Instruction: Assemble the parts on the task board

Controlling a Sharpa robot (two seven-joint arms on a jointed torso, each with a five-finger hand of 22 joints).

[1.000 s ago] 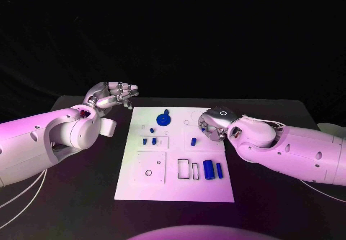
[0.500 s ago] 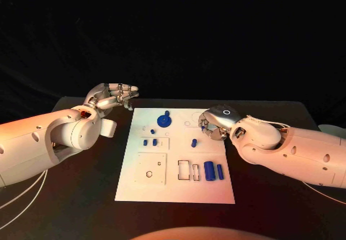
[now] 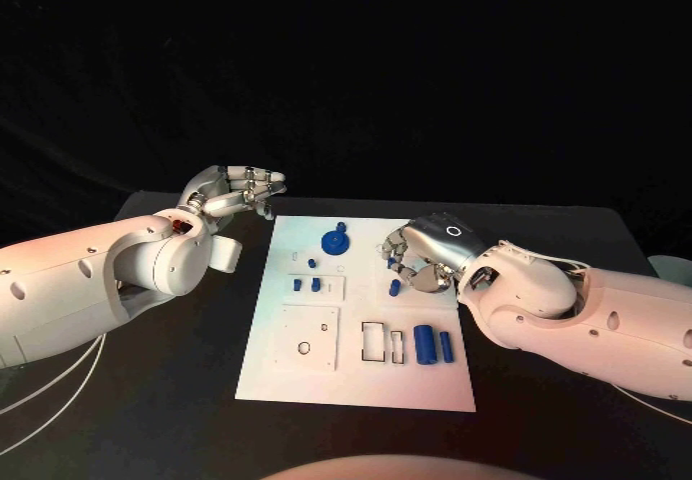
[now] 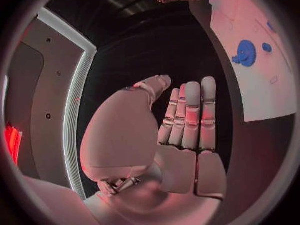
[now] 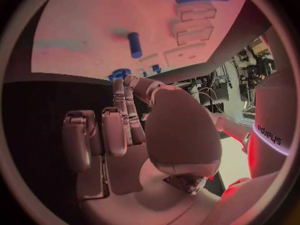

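We see a black table [image 3: 144, 420] running under and out past both hands. Beyond the left hand [image 3: 238, 190] and the right hand [image 3: 418, 255], past the table's far edge, hangs a plain black backdrop [image 3: 433, 100]. From the left wrist, off to the thumb side of the left hand, we find a grey wall panel [image 4: 37, 85] edged by a bright white strip of light [image 4: 78, 85], with a red glow [image 4: 11, 140] near it. Past the thumb side of the right hand lies a lit corner with cluttered equipment [image 5: 250, 60], too small to make out.

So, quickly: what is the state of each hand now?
Left hand: open, holding nothing, beside the task board.
Right hand: over the board; cannot be told.
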